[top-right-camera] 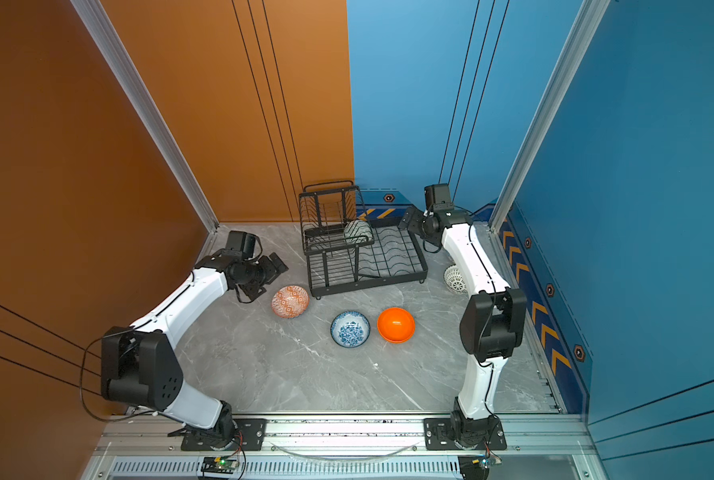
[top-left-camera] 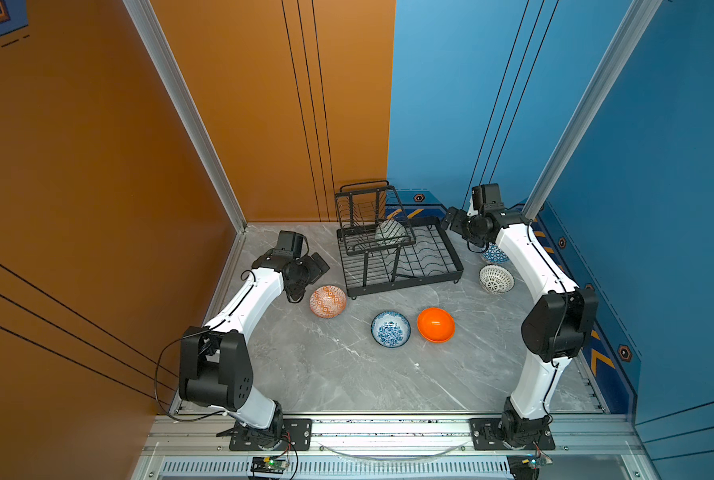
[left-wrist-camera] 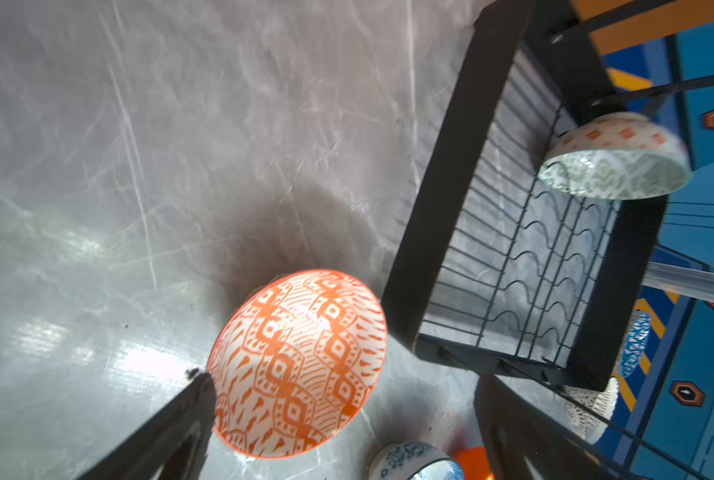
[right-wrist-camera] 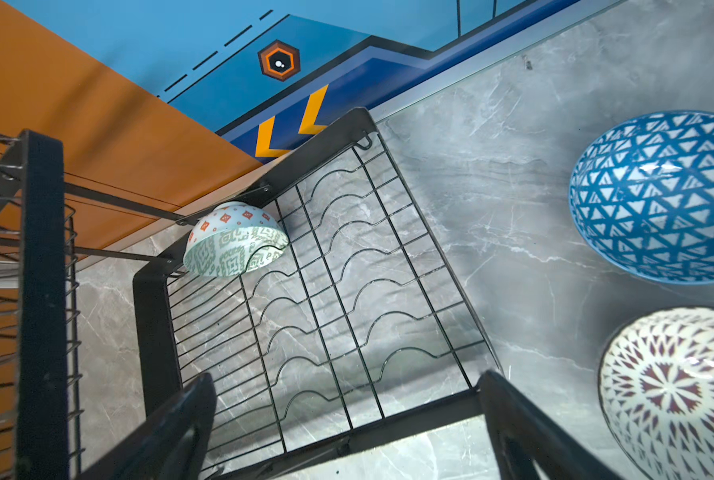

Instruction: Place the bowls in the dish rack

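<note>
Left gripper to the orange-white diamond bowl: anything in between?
Nothing visible. The open left gripper is close by the orange-white diamond bowl, with only bare tabletop between them. The dish rack stands beside the bowl, clear of that path.

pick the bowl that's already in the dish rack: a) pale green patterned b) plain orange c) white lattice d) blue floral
a: the pale green patterned bowl leans on its side on the wires of the dish rack, in the lower tray.
</note>
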